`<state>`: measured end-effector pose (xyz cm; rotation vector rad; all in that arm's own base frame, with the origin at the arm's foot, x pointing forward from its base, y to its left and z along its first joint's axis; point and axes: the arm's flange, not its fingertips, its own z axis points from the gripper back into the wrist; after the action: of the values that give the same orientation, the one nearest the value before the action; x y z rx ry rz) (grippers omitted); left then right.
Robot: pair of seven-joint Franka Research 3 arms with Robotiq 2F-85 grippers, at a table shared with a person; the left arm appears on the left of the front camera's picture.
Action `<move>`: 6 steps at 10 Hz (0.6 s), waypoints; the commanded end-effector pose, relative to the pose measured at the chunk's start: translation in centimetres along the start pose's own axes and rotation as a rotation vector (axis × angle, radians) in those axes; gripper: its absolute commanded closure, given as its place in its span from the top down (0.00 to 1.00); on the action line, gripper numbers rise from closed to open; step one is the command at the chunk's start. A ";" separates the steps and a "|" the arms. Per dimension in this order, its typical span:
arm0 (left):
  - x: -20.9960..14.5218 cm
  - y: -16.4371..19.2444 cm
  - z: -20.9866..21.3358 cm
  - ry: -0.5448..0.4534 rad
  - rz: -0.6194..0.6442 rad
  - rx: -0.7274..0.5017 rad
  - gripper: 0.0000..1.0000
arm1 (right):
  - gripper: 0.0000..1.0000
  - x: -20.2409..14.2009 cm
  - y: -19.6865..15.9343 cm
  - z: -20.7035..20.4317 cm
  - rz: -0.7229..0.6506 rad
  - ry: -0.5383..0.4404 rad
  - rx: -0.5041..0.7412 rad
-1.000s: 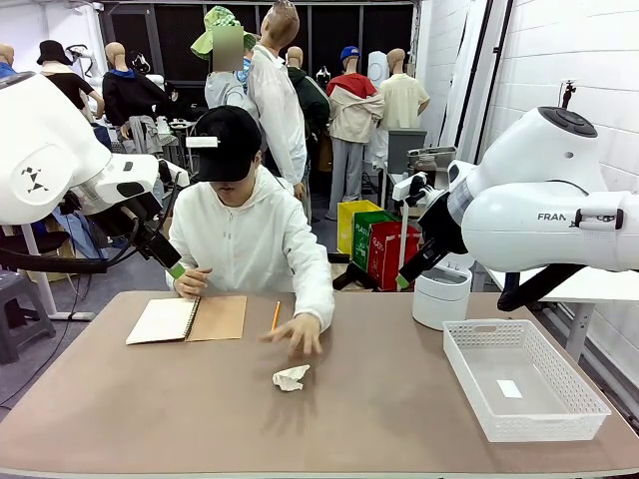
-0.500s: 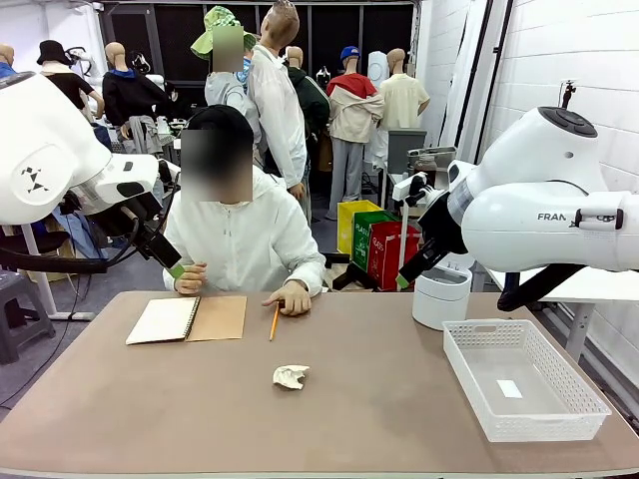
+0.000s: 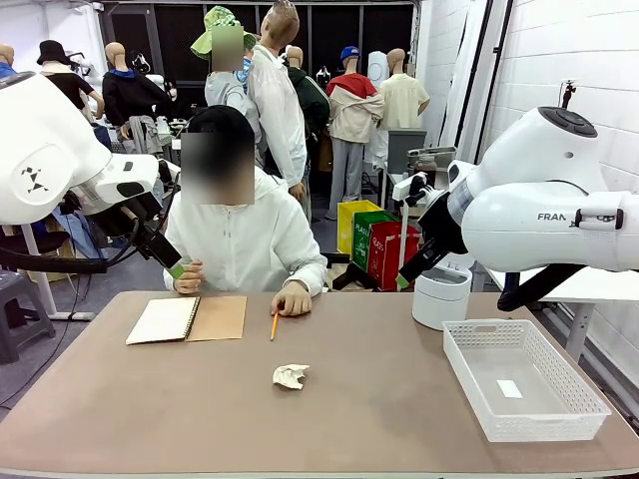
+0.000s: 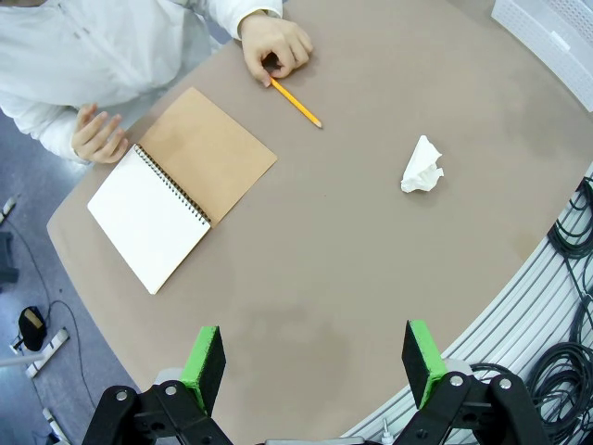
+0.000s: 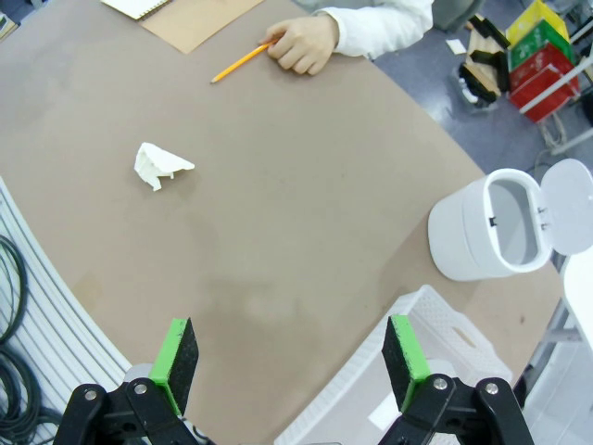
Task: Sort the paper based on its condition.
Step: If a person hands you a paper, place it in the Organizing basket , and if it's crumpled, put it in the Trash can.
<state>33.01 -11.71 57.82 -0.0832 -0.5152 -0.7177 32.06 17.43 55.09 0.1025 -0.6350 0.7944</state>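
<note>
Over the table (image 3: 120,419) both arms hang high, left gripper (image 4: 312,363) and right gripper (image 5: 288,360) with jaws released and empty. The basket (image 3: 467,384) and the open bin (image 5: 477,236) stand near each other at the right, so a piece could land in the wrong one. The notebook (image 3: 187,319) lies open far left, out of the way. The person's hand (image 3: 293,299) rests on the pencil (image 3: 274,321) just beyond the paper (image 3: 291,376), a crumpled ball mid-table. A reach could crowd that hand, and the pads might flick the light ball away.
</note>
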 end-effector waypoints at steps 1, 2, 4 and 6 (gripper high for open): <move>0.0 -0.1 0.1 -0.006 -0.008 -0.018 1.00 | 1.00 0.0 0.0 0.0 0.000 -0.001 0.004; 0.0 -0.1 0.1 -0.006 -0.008 -0.018 1.00 | 1.00 0.0 0.0 0.0 0.000 0.000 0.000; 0.0 -0.1 0.1 -0.006 -0.008 -0.018 1.00 | 1.00 1.6 0.5 -0.9 0.069 0.036 0.028; 0.0 -0.1 0.1 -0.006 -0.008 -0.018 1.00 | 1.00 4.7 1.5 -2.8 0.167 0.085 0.048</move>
<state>33.00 -11.74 57.82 -0.0831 -0.5151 -0.7183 33.06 20.76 54.77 0.0743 -0.5884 0.8975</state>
